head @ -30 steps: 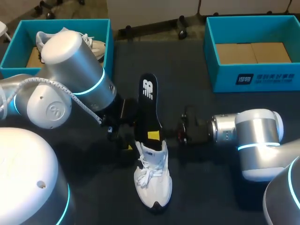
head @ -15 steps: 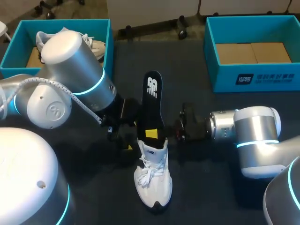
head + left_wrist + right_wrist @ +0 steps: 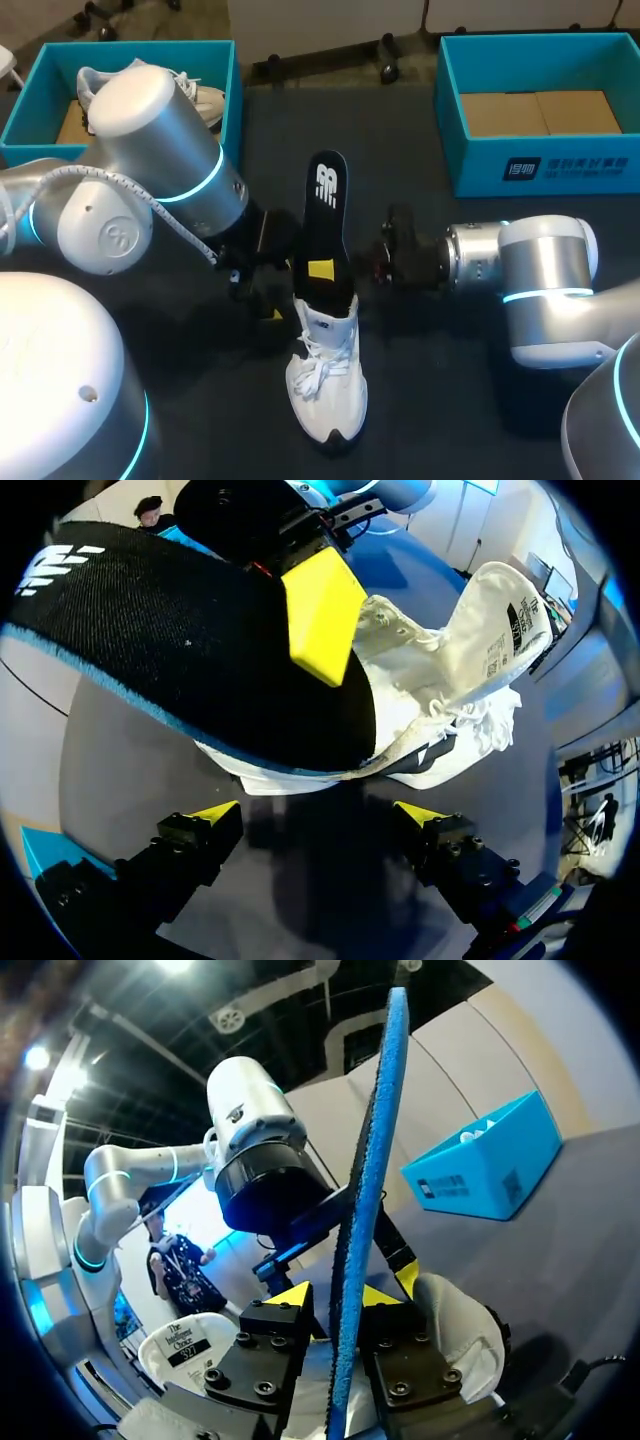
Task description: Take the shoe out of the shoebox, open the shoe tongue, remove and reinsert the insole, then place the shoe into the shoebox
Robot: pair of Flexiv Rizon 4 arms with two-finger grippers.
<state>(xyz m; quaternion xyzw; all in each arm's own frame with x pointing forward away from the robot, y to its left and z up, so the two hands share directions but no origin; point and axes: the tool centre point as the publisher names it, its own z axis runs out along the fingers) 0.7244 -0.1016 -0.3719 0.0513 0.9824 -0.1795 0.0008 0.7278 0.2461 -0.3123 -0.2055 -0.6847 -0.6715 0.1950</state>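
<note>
On the dark worktop [image 3: 450, 400], the bulky left arm [image 3: 150, 150] blocks part of the far left shoebox [image 3: 30, 100]. The right shoebox [image 3: 540, 165] sits far right. The white shoe [image 3: 328, 385] lies mid-worktop. The right gripper [image 3: 335, 1295] is part open around its protruding insole [image 3: 325, 215], and the left gripper [image 3: 318, 812] is spread by its heel.

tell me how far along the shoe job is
Done: the shoe lies out on the table, tongue folded open. In hand: the right gripper is part open around the insole, which stands partly inside the shoe; whether it is coming out or going back cannot be told. The left gripper is open beside the shoe. Left: seating the insole and boxing the shoe.
</note>
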